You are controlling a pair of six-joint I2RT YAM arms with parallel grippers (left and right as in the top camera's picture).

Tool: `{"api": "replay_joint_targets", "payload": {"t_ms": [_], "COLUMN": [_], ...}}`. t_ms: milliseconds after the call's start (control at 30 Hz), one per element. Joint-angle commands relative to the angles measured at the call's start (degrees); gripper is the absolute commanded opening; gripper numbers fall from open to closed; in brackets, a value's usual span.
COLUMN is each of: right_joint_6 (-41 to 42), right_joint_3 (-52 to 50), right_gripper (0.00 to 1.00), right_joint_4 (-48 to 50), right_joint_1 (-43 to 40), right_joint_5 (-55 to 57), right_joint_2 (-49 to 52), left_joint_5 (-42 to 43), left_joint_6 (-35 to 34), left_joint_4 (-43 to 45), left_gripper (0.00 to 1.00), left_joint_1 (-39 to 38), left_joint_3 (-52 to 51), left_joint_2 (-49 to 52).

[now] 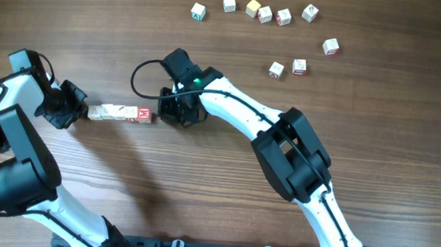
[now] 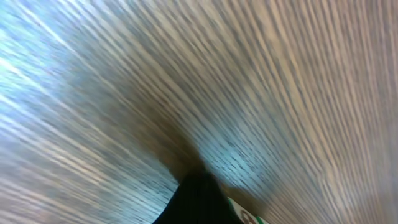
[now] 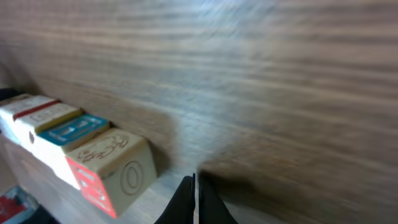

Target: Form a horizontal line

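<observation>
The horizontal line (image 1: 120, 114) is a short row of pale wooden letter cubes set edge to edge on the table, its right end cube showing a red M. In the right wrist view the row (image 3: 74, 149) runs off to the left. My left gripper (image 1: 70, 106) sits at the row's left end, and its wrist view shows one dark fingertip (image 2: 198, 200) beside a cube corner (image 2: 249, 216); both fingers look pressed together. My right gripper (image 1: 175, 110) sits just right of the M cube, fingers shut and empty (image 3: 194, 202).
Several separate letter cubes lie scattered toward the back of the table, such as one (image 1: 198, 11) at the back and a pair (image 1: 288, 68) nearer. The right arm (image 1: 283, 145) crosses the middle of the table.
</observation>
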Motion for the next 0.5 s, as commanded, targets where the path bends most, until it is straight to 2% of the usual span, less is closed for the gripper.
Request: {"api": "replay_joint_targets", "payload": {"t_ms": [0,133,267,367,467], "right_joint_6": [-4.59,-7.78,-13.68,-15.30,-15.52], "right_joint_3": [-0.72,-0.72,-0.72,-0.72,-0.72], "right_gripper": [0.06,0.04,0.04,0.05,0.05], "right_joint_4": [-3.32,-9.03,-13.90,-14.12,-13.88], "right_joint_1": [-2.47,-5.77,-10.47,-13.68,-16.24], "right_joint_5": [5.62,7.98,10.91,11.04,11.34], "right_joint_2": [1.51,1.51,1.51,1.51,1.51], "left_joint_5": [-11.74,-13.20,-13.16,-12.72,-6.12], "left_joint_6": [0.48,0.48,0.48,0.48,3.17], "left_joint_4": [-2.89,-9.20,-21.03,-28.39,-31.85], "left_gripper": [0.04,0.04,0.04,0.04,0.04], "left_joint_1": [1.73,3.67,4.70,3.43,0.00], "left_joint_3": [0.17,5.40,14.14,18.29,18.34], "left_joint_2": [2.89,2.29,-0.70,-5.38,-11.96]}}
